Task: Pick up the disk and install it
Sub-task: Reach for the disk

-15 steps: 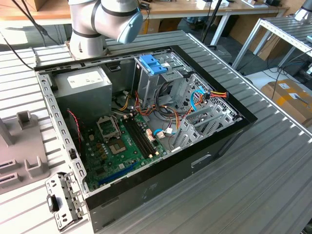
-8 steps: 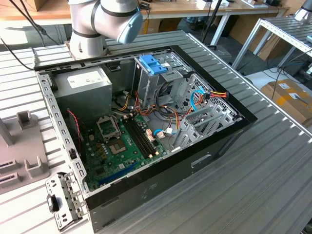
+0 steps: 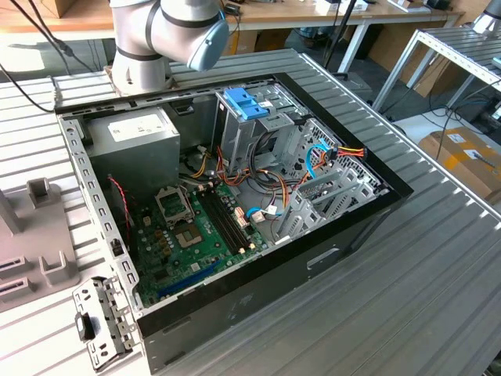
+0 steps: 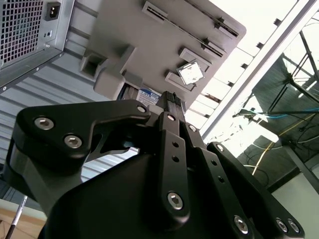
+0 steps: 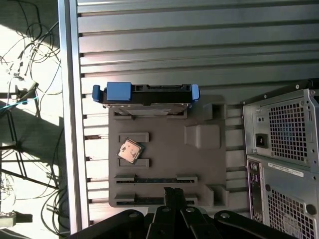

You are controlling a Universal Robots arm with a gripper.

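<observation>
Here, in the first wrist view, the gripper (image 5: 173,191) has its fingers pressed together and holds nothing. The disk (image 5: 145,94) stands on edge in the grey fixture (image 5: 159,169), at the end far from the gripper, with its long axis across the line between them.

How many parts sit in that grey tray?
2. The disk stands on edge at the grey tray's end; a small square chip lies in a pocket. The gripper may hide more.
</observation>
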